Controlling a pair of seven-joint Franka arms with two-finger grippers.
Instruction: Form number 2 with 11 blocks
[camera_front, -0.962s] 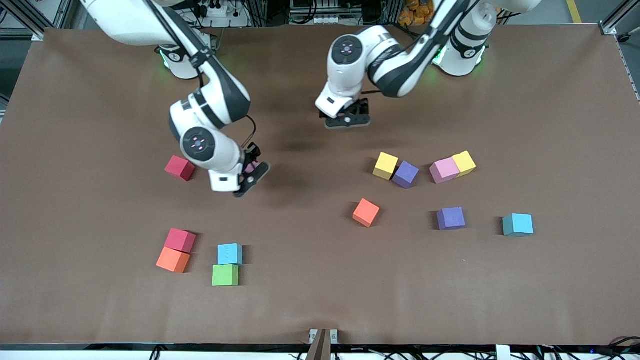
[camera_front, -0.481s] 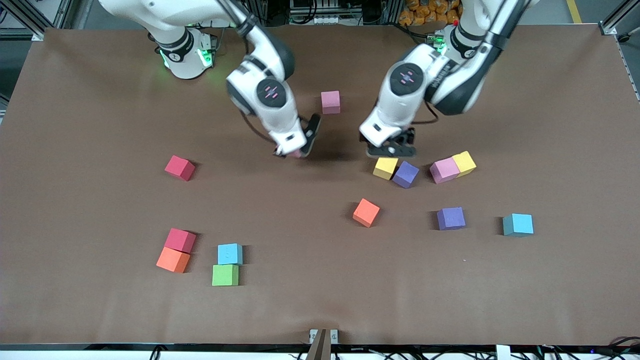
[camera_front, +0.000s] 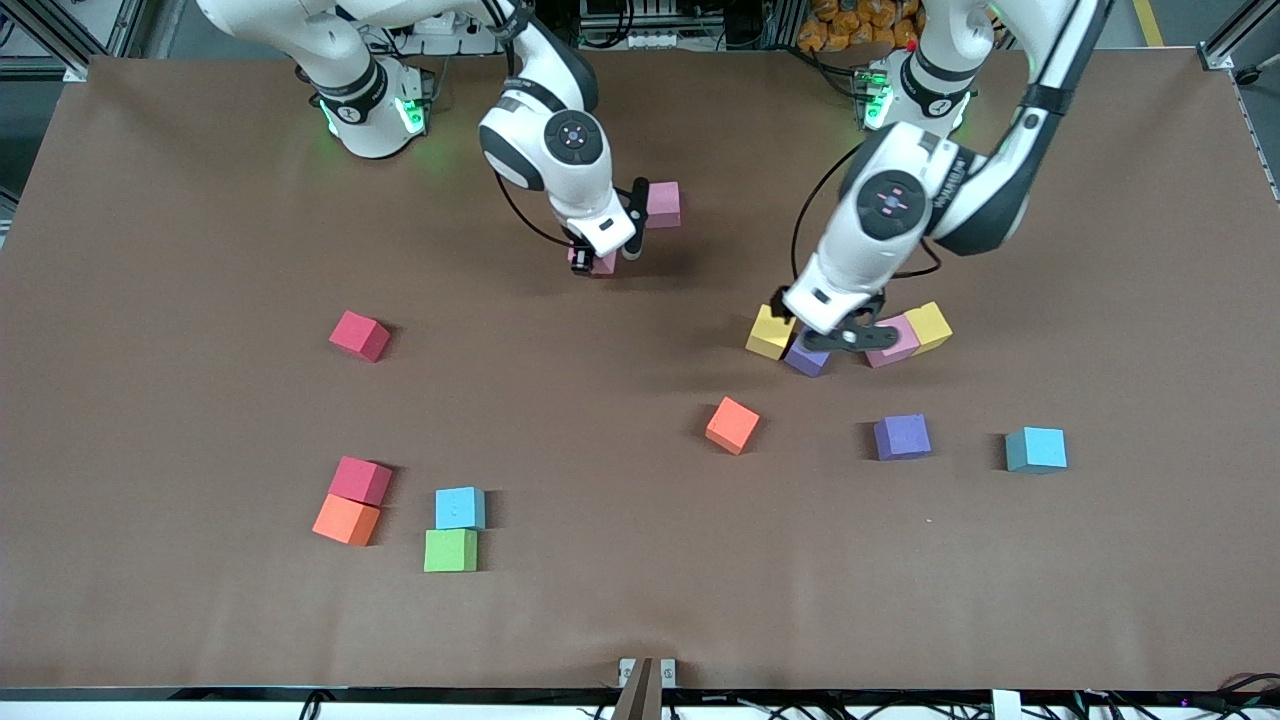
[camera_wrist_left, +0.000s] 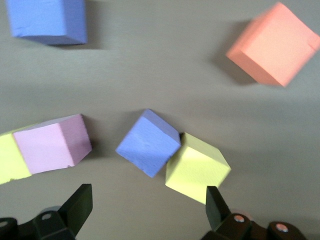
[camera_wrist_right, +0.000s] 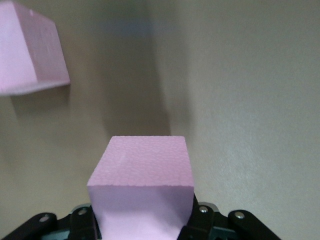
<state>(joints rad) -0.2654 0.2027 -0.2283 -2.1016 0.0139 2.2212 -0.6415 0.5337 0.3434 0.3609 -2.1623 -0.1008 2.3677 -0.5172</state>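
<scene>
My right gripper (camera_front: 600, 258) is shut on a pink block (camera_wrist_right: 142, 185) and holds it low over the table, close beside a second pink block (camera_front: 662, 204) that rests there; that block also shows in the right wrist view (camera_wrist_right: 30, 47). My left gripper (camera_front: 835, 335) is open and empty high above the table, near a purple block (camera_wrist_left: 148, 142). This block touches a yellow block (camera_wrist_left: 197, 167), and a pink block (camera_wrist_left: 52, 144) lies beside them. No number 2 shows; the blocks lie scattered.
A yellow block (camera_front: 928, 325) touches the pink one. An orange (camera_front: 732, 425), a purple (camera_front: 902, 437) and a light blue block (camera_front: 1036, 449) lie nearer the front camera. Toward the right arm's end lie red (camera_front: 360, 335), red (camera_front: 361, 481), orange (camera_front: 346, 520), light blue (camera_front: 460, 508) and green (camera_front: 450, 550) blocks.
My right gripper carried its pink block from mid-table up beside the resting pink block. My left gripper left that block and moved over the yellow and purple pair.
</scene>
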